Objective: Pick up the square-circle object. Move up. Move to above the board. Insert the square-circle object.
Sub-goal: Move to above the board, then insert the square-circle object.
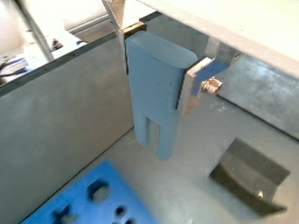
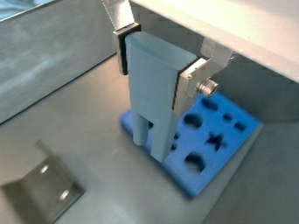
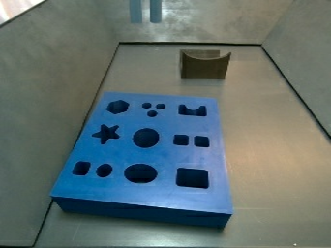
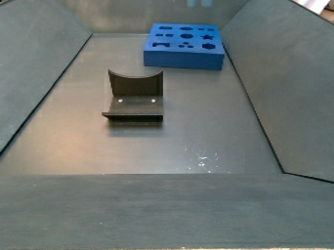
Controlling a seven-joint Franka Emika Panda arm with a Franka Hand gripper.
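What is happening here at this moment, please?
A robot arm holds a pale grey-blue peg piece in its claw, prongs pointing down, lifted clear of the floor. In a side view only the prong tips show at the top edge. The blue board with shaped holes lies on the floor, all holes empty. In both wrist views the piece hangs near the board's edge, not yet inserted. A dark bracket fixture stands apart.

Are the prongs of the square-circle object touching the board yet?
Apart. In a side view the square-circle object hangs high at the frame top, held by the gripper, far above the board.
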